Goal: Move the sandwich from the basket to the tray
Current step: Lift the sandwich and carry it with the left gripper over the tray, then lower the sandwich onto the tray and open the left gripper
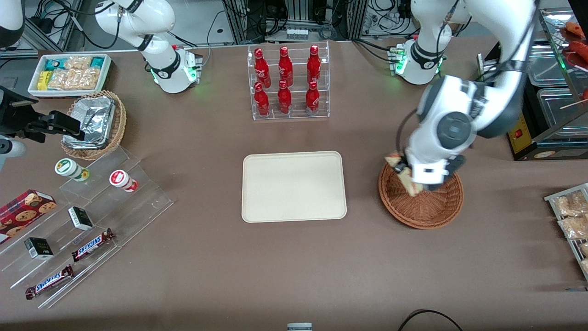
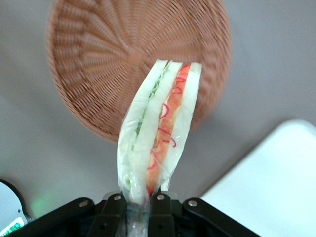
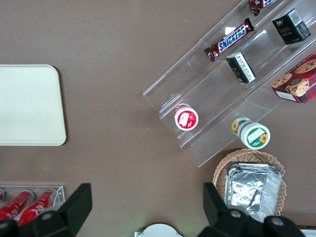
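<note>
My gripper [image 1: 412, 177] hangs above the reddish-brown wicker basket [image 1: 425, 204], over its edge nearest the tray. It is shut on the sandwich [image 1: 404, 174], a wrapped wedge with red and green filling [image 2: 160, 131], pinched by its narrow end between the fingers [image 2: 111, 210]. The sandwich is lifted clear of the basket [image 2: 98, 59], whose inside shows nothing else. The cream-white tray [image 1: 294, 186] lies flat beside the basket, toward the parked arm's end, with nothing on it; a corner of the tray [image 2: 276, 182] shows in the left wrist view.
A clear rack of red bottles [image 1: 288, 82] stands farther from the front camera than the tray. A clear stepped shelf with snack bars and cups [image 1: 78, 220], a tan basket of foil packets [image 1: 94, 124] and a white snack box [image 1: 69, 73] sit toward the parked arm's end.
</note>
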{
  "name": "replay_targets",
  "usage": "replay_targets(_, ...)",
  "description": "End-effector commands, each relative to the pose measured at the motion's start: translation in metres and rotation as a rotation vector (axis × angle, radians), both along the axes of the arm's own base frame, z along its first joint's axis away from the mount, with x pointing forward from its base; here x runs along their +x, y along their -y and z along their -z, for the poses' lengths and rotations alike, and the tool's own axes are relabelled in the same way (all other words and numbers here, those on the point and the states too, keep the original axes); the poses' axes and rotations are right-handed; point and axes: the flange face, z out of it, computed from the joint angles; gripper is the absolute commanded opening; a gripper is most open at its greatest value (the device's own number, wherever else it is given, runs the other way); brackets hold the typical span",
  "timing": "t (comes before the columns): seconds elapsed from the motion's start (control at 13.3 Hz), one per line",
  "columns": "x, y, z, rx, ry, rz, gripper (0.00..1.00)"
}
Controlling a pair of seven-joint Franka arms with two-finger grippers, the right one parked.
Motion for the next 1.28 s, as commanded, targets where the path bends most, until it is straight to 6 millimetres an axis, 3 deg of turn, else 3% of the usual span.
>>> replay_targets(0.0,-0.015,0.073,0.009,-0.003,-0.011,0.136,0.0)
replay_targets(0.15,-0.026,0.115,0.01,-0.026,-0.007,0.195,0.0)
replay_targets(0.3,-0.041,0.164,0.023,-0.038,-0.014,0.271,0.0)
replay_targets(0.68,-0.048,0.259,0.063,-0.12,0.044,0.352,0.0)
replay_targets(0.9,-0.033,0.286,0.078,-0.15,0.056,0.353,0.0)
replay_targets(1.21,-0.007,0.297,0.093,-0.165,0.071,0.322,0.0)
